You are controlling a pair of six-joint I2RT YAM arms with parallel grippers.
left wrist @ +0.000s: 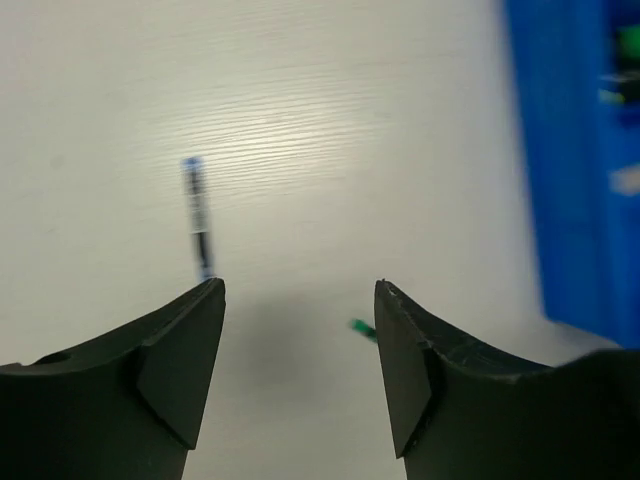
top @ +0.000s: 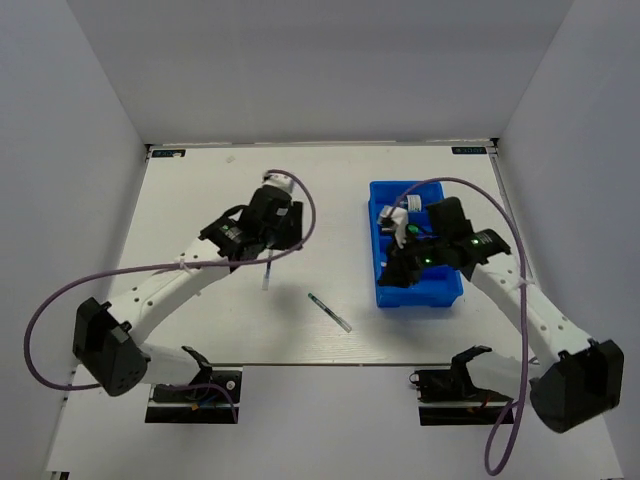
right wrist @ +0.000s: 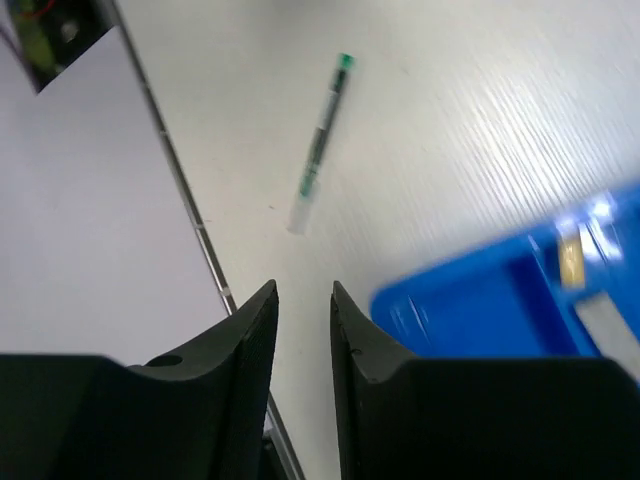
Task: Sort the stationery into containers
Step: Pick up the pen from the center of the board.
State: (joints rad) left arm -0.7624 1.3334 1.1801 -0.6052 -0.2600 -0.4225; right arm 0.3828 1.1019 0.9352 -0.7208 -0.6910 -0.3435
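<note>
Left end effector point(left wrist: 298, 285) — spread, empty — should center over the blue-tipped pen point(left wrist: 198, 215) left of the tray point(left wrist: 575, 170); right end effector point(right wrist: 303, 287) barely apart.

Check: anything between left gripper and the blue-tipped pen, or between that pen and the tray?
Nothing visible between the left gripper and the blue-tipped pen. Toward the blue tray, the green-tipped pen lies just nearside of the path; the right gripper hangs over the tray's near end.
</note>
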